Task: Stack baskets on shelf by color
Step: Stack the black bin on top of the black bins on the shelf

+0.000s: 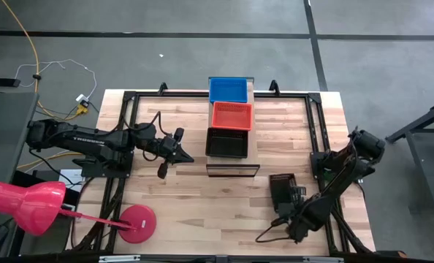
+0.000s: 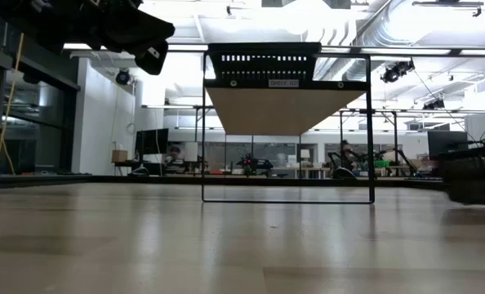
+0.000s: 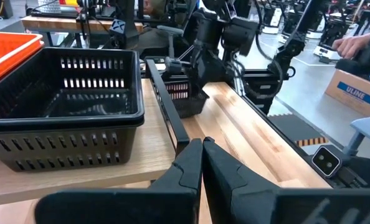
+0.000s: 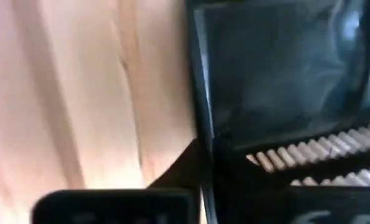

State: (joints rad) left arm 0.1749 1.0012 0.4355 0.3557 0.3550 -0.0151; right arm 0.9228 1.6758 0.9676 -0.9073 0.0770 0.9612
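Observation:
The shelf (image 1: 232, 169) stands mid-table, and its board's underside shows in the low view (image 2: 283, 110). On it, from far to near, sit a blue basket (image 1: 228, 89), a red-orange basket (image 1: 231, 115) and a black basket (image 1: 226, 142), which is close in the left wrist view (image 3: 66, 106). My left gripper (image 1: 185, 155) hovers shut to the left of the shelf (image 3: 202, 158). My right gripper (image 1: 293, 197) is at a second black basket (image 1: 280, 188) near the table's right near corner. My right gripper holds the second black basket (image 3: 184, 93) at its rim (image 4: 200, 124), coming from above. One finger (image 4: 172, 171) lies outside the wall; the other is inside the basket. Whether the basket's bottom is on the table, I cannot tell.
A pink lamp-like object (image 1: 27, 204) on a red round base (image 1: 136, 223) stands at the table's near left corner. Black frame rails (image 1: 316, 131) run along the table's sides. Bare wood lies between the shelf's near end and the near edge.

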